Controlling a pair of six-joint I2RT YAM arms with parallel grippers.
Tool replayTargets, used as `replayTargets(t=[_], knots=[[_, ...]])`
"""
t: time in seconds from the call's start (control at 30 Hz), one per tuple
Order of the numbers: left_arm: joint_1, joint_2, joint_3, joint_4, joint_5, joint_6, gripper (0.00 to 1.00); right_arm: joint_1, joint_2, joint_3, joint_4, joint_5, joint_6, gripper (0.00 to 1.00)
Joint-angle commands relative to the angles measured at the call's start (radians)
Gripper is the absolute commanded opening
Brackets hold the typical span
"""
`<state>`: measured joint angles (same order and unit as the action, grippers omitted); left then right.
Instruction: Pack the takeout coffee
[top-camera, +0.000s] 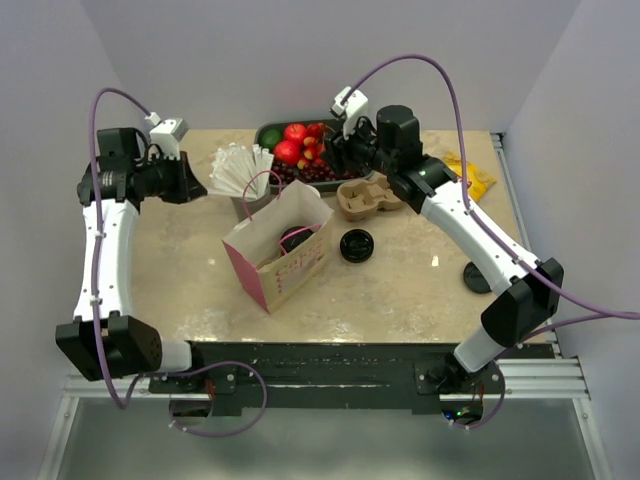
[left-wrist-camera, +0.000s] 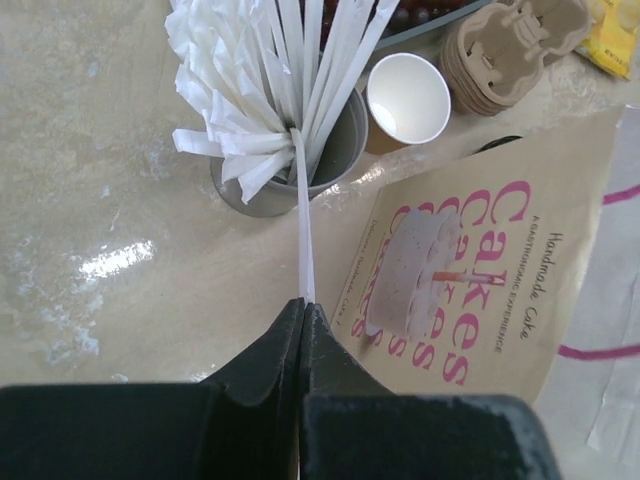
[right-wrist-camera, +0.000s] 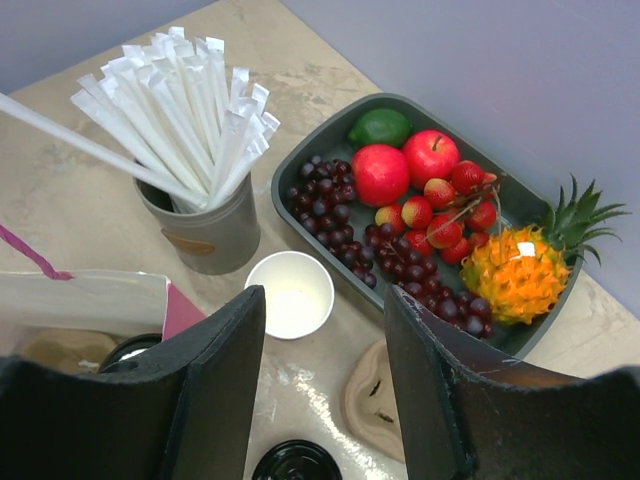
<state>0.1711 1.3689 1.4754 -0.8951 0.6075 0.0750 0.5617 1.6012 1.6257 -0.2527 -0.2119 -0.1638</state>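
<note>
The takeout coffee (top-camera: 295, 238) stands inside the open kraft bag (top-camera: 280, 250) with pink lettering; only its black lid shows. That lid also peeks out of the bag in the right wrist view (right-wrist-camera: 128, 352). My left gripper (left-wrist-camera: 302, 305) is shut on one white paper-wrapped straw (left-wrist-camera: 303, 215), which still reaches into the grey straw holder (left-wrist-camera: 335, 150). In the top view the left gripper (top-camera: 203, 187) sits just left of the holder. My right gripper (right-wrist-camera: 325, 300) hangs open and empty above a lidless paper cup (right-wrist-camera: 290, 293), near the fruit tray (top-camera: 338, 152).
A loose black lid (top-camera: 357, 245) lies right of the bag, another (top-camera: 478, 277) by the right arm. A stack of pulp cup carriers (top-camera: 365, 198) sits behind the lid. The fruit tray (right-wrist-camera: 300, 165) and a yellow packet (top-camera: 472, 175) line the back.
</note>
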Motion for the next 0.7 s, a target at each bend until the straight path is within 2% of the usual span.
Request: replayTargets(t=[0.0, 0.17, 0.3, 0.4, 0.5, 0.67], knots=[[0.008, -0.108, 0.115, -0.106, -0.014, 0.104, 0.0, -0.005, -0.032, 0.049, -0.006, 0.008, -0.026, 0.54], [0.008, -0.183, 0.212, -0.107, -0.029, 0.151, 0.0, -0.005, -0.05, 0.069, -0.04, 0.048, -0.072, 0.54], [0.01, -0.287, 0.246, -0.035, -0.02, 0.126, 0.0, -0.005, -0.067, 0.076, -0.059, 0.098, -0.043, 0.54], [0.01, -0.379, 0.224, 0.054, 0.058, 0.088, 0.0, -0.013, -0.066, 0.076, -0.082, 0.161, -0.002, 0.54], [0.008, -0.438, 0.224, 0.113, 0.179, 0.036, 0.0, -0.042, -0.037, 0.14, -0.19, 0.172, 0.041, 0.54], [0.008, -0.485, 0.238, 0.119, 0.343, -0.037, 0.0, -0.085, -0.035, 0.152, -0.267, 0.166, 0.072, 0.54]])
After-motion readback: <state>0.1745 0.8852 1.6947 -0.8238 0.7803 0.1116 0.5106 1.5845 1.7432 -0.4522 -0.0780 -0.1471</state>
